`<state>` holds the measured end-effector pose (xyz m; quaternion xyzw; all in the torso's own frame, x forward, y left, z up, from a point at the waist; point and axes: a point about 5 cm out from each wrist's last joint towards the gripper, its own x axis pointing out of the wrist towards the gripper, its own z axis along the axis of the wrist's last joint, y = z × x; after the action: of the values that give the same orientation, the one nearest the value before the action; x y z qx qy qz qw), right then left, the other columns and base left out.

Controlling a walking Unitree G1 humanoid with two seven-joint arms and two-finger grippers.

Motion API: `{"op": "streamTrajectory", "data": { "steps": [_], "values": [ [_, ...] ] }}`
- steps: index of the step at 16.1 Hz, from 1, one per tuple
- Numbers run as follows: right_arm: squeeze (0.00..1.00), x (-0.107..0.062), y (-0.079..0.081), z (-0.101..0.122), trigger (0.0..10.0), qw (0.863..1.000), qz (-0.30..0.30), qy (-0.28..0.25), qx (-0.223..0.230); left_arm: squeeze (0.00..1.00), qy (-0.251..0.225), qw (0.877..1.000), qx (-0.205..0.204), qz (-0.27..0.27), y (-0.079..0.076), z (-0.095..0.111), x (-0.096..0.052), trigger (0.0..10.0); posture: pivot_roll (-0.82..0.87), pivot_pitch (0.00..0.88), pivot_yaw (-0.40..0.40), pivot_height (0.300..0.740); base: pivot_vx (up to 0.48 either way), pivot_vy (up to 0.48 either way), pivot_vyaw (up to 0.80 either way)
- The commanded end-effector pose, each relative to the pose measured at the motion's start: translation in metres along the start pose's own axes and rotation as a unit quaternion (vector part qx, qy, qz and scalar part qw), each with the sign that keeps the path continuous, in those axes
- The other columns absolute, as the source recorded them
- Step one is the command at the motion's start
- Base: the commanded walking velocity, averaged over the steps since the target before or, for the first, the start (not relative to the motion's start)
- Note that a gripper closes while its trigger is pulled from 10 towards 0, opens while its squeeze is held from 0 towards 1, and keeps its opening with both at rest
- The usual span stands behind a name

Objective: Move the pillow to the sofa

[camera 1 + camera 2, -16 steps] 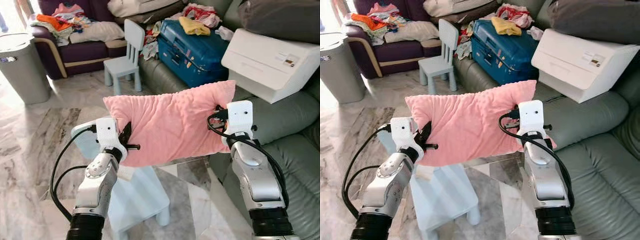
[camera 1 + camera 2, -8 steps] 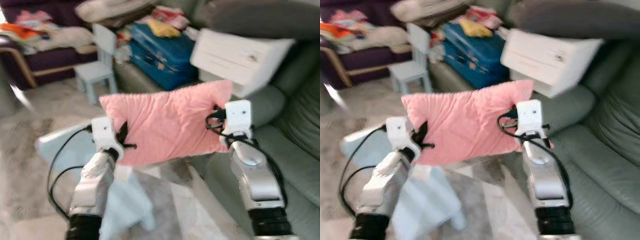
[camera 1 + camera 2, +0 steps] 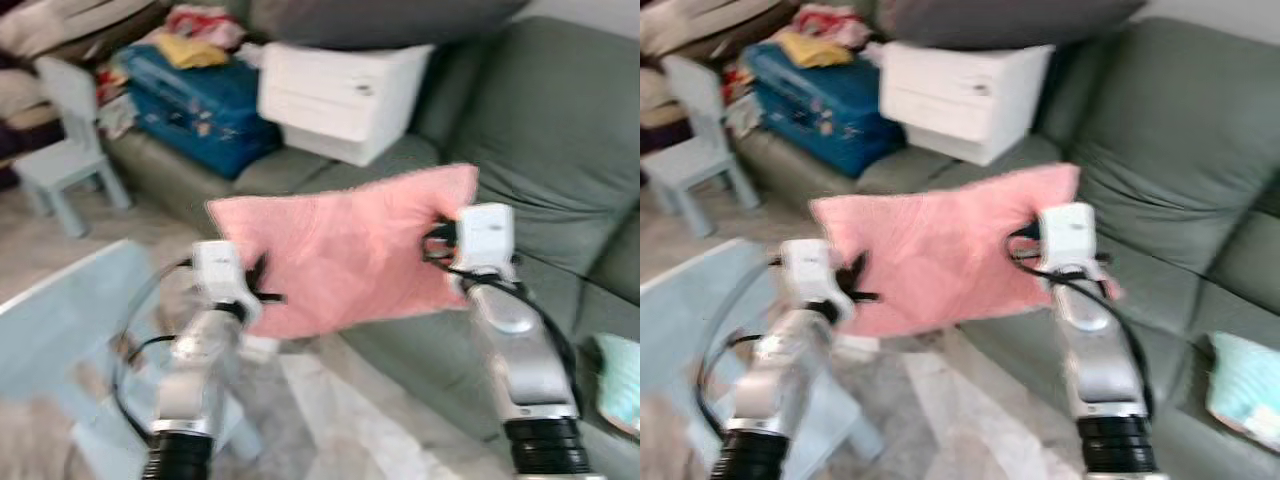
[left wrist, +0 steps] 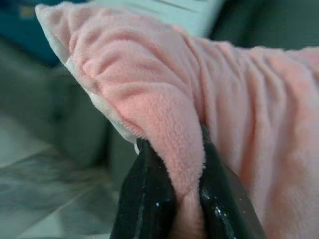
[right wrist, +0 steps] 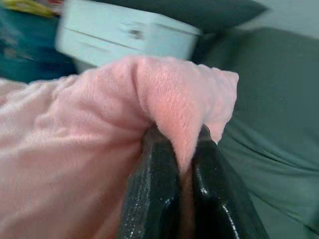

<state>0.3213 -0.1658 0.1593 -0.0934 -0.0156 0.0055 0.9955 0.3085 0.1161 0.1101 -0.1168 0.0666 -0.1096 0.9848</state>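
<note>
Carrying stage: pink pillow (image 3: 345,250) hangs in the air before the green sofa (image 3: 540,150), left gripper (image 4: 174,199) and right gripper (image 5: 182,184) each pinching an end. Pickup done; lowering onto the seat and release remain.

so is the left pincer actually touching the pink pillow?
Touching. The left wrist view shows the left pincer with both black fingers pinching a fold of the pink pillow between them, no gap.

A pink pillow (image 3: 345,250) hangs between 2 grippers — left gripper (image 3: 262,283), right gripper (image 3: 437,240) — before a grey-green sofa (image 3: 560,130); the picture is blurred.
</note>
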Motion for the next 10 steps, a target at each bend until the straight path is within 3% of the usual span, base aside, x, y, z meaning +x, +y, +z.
{"op": "streamTrajectory", "data": {
  "steps": [1,10],
  "values": [
    [0.0,0.0015,0.0055,0.0116,10.0,1.0,0.009,-0.022,0.005,0.0,-0.011,1.0,0.009,0.004,0.0058,0.0069,-0.0005,10.0,-0.06,0.0,-0.022,0.74,0.0,0.0,-0.74],
    [0.0,0.0011,0.0059,0.0113,10.0,1.0,0.008,-0.021,0.006,0.0,-0.012,1.0,0.002,0.01,0.0068,0.0074,-0.0001,10.0,-0.06,0.0,-0.02,0.74,0.0,0.0,-0.59]
  ]
}}
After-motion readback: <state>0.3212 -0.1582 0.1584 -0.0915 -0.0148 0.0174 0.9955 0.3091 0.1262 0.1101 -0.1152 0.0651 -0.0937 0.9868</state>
